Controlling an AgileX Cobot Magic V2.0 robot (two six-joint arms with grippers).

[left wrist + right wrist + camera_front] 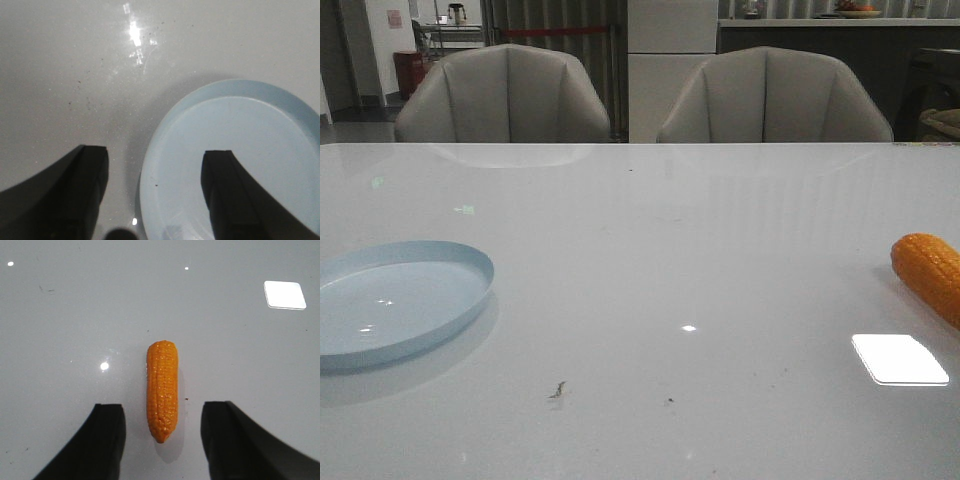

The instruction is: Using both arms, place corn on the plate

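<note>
The orange-yellow corn (pixel 930 275) lies on the white table at the far right edge of the front view, partly cut off. In the right wrist view the corn (pixel 162 390) lies flat, its near tip between the two fingers of my open right gripper (pixel 162 412), which hovers above it without touching. The pale blue plate (pixel 450 255) sits empty at the left. In the left wrist view my left gripper (pixel 155 160) is open over the plate's rim (pixel 150 165), one finger above the plate, the other above bare table. Neither gripper shows in the front view.
Two grey chairs (pixel 505 95) stand behind the table's far edge. A bright window reflection (pixel 900 358) lies on the table near the corn. Small dark specks (pixel 558 390) mark the table near the front.
</note>
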